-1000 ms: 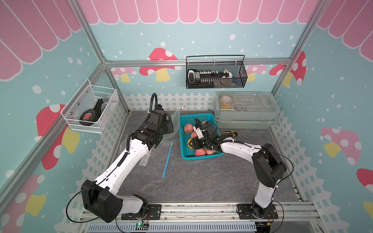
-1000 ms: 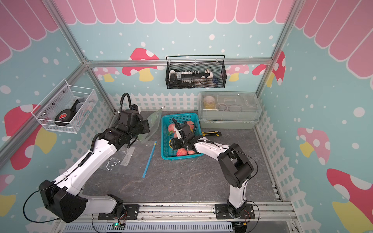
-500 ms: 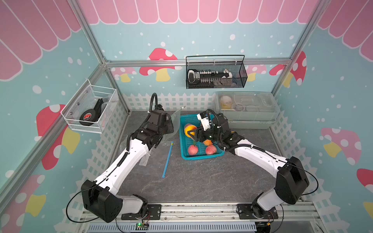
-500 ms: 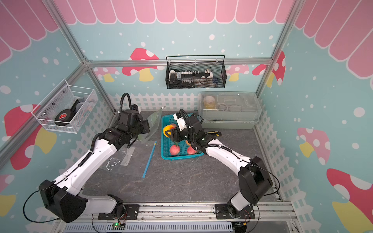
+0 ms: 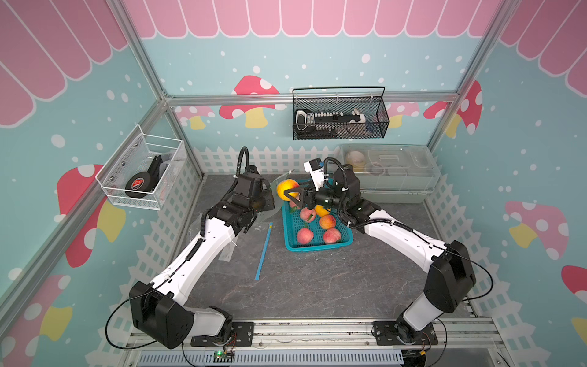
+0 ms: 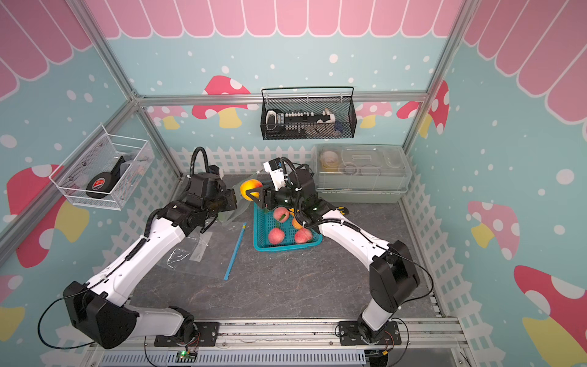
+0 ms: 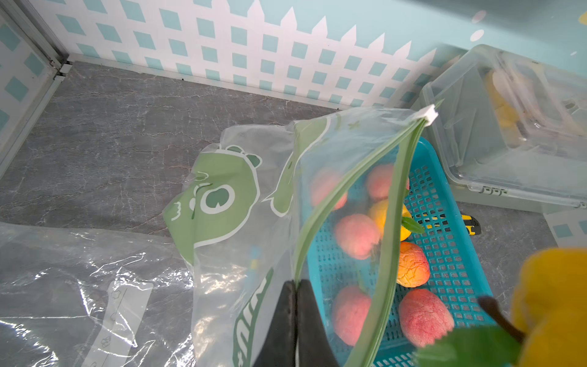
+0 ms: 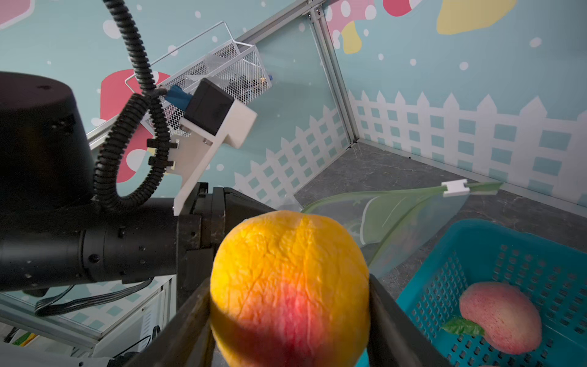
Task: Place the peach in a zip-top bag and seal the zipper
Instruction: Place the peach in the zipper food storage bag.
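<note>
Bright, even light, soft shadows; peach [image 7: 552,305] blurred in the left wrist view.

2 white arms [image 5: 203,251], black joints [image 5: 158,317], ribbed black cables [image 8: 139,63], black left claw [image 7: 296,287] and right claw [image 8: 287,282]

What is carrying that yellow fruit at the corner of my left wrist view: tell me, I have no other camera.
Observer: The right gripper is shut on it, a finger on each side.
Operator: Confirm it is a peach.
Observer: The right wrist view shows the peach yellow with a red blush.
Operator: Give me the arm's route.
Observer: In both top views the right arm reaches over the blue basket toward the zip-top bag.
</note>
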Available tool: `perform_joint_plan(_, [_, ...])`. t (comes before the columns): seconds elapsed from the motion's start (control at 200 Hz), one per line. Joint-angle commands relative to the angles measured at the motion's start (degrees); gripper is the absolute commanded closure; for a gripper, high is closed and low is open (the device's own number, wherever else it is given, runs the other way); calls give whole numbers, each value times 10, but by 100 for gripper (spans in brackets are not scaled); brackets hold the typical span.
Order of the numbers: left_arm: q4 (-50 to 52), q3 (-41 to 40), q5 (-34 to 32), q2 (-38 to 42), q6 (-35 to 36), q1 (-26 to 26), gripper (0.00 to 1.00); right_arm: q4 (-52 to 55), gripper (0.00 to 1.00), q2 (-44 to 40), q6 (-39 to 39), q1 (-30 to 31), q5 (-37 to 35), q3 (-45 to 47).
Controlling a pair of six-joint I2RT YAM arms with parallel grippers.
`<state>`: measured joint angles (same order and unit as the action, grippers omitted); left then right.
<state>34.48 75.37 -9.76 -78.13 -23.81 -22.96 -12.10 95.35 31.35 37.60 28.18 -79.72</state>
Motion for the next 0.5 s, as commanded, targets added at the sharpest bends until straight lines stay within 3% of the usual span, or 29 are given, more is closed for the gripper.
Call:
perform_joint_plan(0.0, [5,14,9,2,-5,-2,100,-15,35,34,25,4,6,-34])
perform_joint_plan(0.195, [4,19,11,10,-9,-2,100,20,35,83,23,10,-7,-87])
perform_joint_plan(0.495, [-7,19,12,27,-13,-2,100,172,35,127,-43,28,-105,-154])
